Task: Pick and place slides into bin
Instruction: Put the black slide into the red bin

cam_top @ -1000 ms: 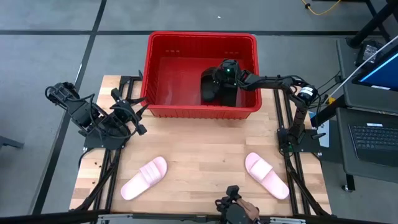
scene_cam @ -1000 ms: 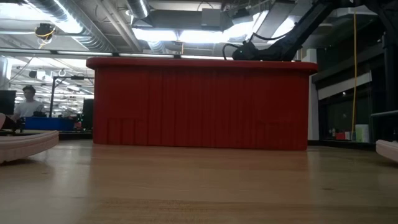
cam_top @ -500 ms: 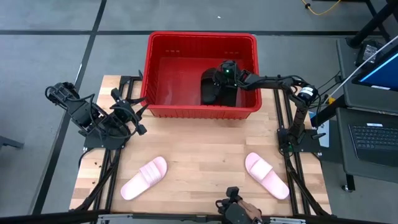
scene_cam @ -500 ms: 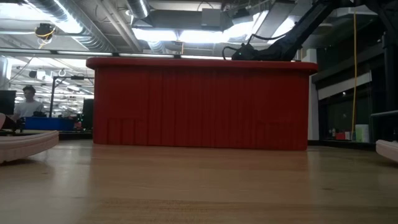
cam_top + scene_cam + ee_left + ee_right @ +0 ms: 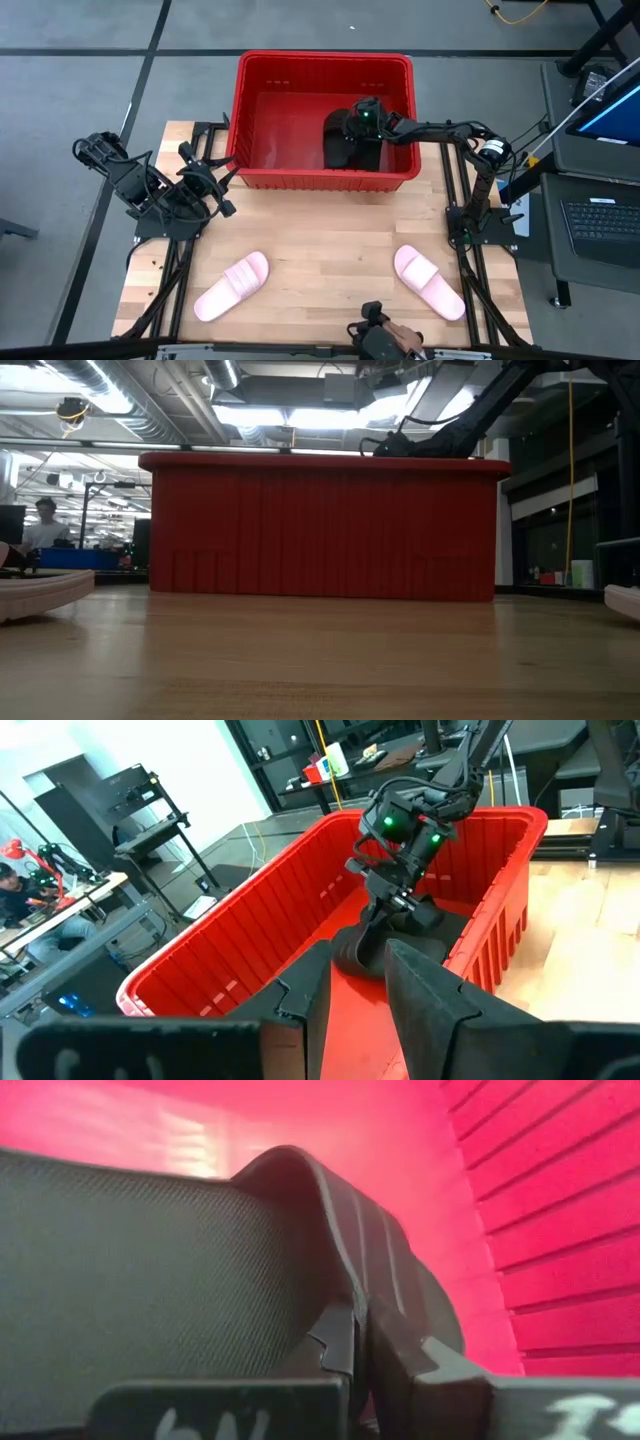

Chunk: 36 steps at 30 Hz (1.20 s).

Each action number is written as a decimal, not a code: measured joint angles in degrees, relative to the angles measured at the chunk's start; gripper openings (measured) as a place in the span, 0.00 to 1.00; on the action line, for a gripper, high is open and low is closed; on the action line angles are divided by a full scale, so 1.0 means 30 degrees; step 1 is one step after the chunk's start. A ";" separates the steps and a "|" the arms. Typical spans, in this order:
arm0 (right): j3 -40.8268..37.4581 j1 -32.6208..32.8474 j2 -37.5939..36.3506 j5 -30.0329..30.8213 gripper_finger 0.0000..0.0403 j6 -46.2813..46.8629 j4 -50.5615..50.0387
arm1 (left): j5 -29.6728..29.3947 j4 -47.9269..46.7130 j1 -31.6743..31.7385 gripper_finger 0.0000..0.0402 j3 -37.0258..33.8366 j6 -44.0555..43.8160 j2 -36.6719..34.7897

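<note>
Count: two pale pink slides on the table, one left (image 5: 232,285), one right (image 5: 430,282); black slides (image 5: 338,139) in the red bin (image 5: 256,70), number indistinct from above. Right gripper (image 5: 366,128) is down inside the bin, fingers (image 5: 400,1360) pinched closed on a black slide's strap. Left gripper (image 5: 222,180) waits beside the bin's left corner, fingers nearly together, holding nothing.

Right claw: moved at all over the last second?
Barely. In the high view the right claw sits in the same spot inside the bin, right of its middle, shut on a black slide; its wrist tilts only slightly.
</note>
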 joint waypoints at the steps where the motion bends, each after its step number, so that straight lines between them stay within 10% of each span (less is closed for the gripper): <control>1: 0.0000 0.0000 0.0000 -0.0015 0.04 -0.0190 -0.0169 | -0.0002 0.0000 0.0000 0.23 0.0000 0.0000 -0.0005; 27: -0.0009 -0.0012 0.0000 -0.0823 0.04 -0.0329 -0.1809 | 0.0000 0.0000 0.0000 0.23 0.0000 0.0007 0.0000; 36: -0.0036 0.0022 -0.0022 -0.0685 0.21 -0.0272 -0.2014 | 0.0000 0.0000 0.0000 0.23 0.0000 0.0007 0.0000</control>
